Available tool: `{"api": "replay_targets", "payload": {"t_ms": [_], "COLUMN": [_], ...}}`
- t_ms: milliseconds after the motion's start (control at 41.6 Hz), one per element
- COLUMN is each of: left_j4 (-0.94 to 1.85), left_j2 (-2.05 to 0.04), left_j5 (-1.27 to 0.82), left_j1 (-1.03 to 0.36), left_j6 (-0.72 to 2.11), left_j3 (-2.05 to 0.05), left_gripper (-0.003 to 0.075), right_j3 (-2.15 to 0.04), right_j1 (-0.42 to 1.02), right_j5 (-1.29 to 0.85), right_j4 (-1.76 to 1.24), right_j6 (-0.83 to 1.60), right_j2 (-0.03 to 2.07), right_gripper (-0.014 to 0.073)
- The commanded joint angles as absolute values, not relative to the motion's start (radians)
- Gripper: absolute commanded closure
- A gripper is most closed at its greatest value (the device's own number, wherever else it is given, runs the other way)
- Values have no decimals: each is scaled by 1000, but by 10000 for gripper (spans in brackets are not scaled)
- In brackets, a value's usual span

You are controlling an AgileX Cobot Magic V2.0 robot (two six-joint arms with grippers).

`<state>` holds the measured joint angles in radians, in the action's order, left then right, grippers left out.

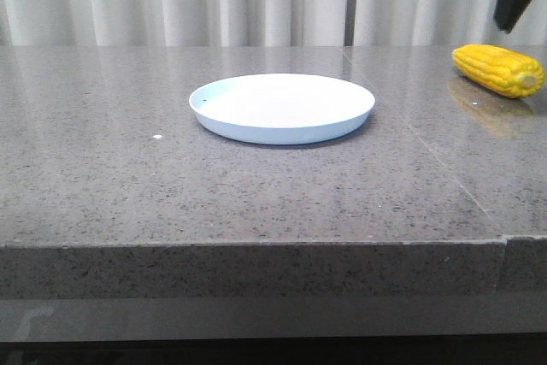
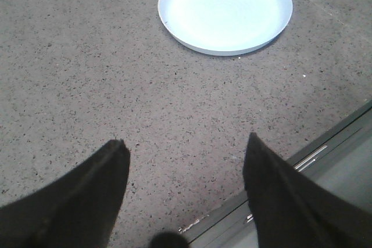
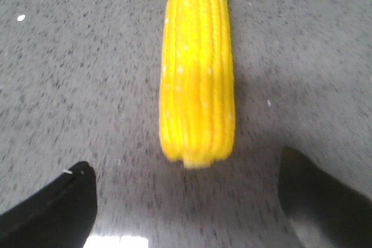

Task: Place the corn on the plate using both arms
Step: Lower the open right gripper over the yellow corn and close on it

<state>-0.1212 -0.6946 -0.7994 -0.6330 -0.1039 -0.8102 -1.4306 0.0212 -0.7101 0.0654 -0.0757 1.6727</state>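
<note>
Hovering above the desk (image 1: 102, 177), the right end effector is spread wide and the left part open, both gripping nothing. Right end effector (image 3: 186, 201) sits just short of the corn's (image 3: 197, 74) end, not touching it. Left end effector (image 2: 186, 196) hangs by the desk edge, plate (image 2: 225, 45) well ahead. Plate has nothing on it; corn lies far off to its right. No readable writing.

The yellow corn (image 1: 499, 70) is seen lying flat at the desk's far right, well apart from the empty pale plate (image 1: 282, 107).
</note>
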Motion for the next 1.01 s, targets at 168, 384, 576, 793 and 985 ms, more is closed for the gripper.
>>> {"api": "replay_targets", "payload": {"t_ms": [168, 384, 576, 793, 985], "left_j4": [-127, -125, -125, -125, -125], "left_j2": [-695, -695, -695, -695, -695], "left_j5": [-723, -723, -723, -723, -723], "left_j1": [-639, -639, -639, -639, -639], "left_j6": [-116, -116, -116, -116, -116], "left_j3": [-839, -839, -839, -839, -839], "left_gripper": [300, 300, 300, 300, 300], "right_j3": [-1544, -1544, -1544, -1544, -1544], "right_j1": [12, 12, 12, 12, 21], "right_j5": [-592, -552, -550, -551, -577], "right_j4": [83, 83, 88, 90, 89], "right_j6": [-76, -76, -76, -76, -76], "right_j2": [1785, 1832, 1837, 1830, 1766], "right_gripper": [-61, -60, 144, 307, 307]}}
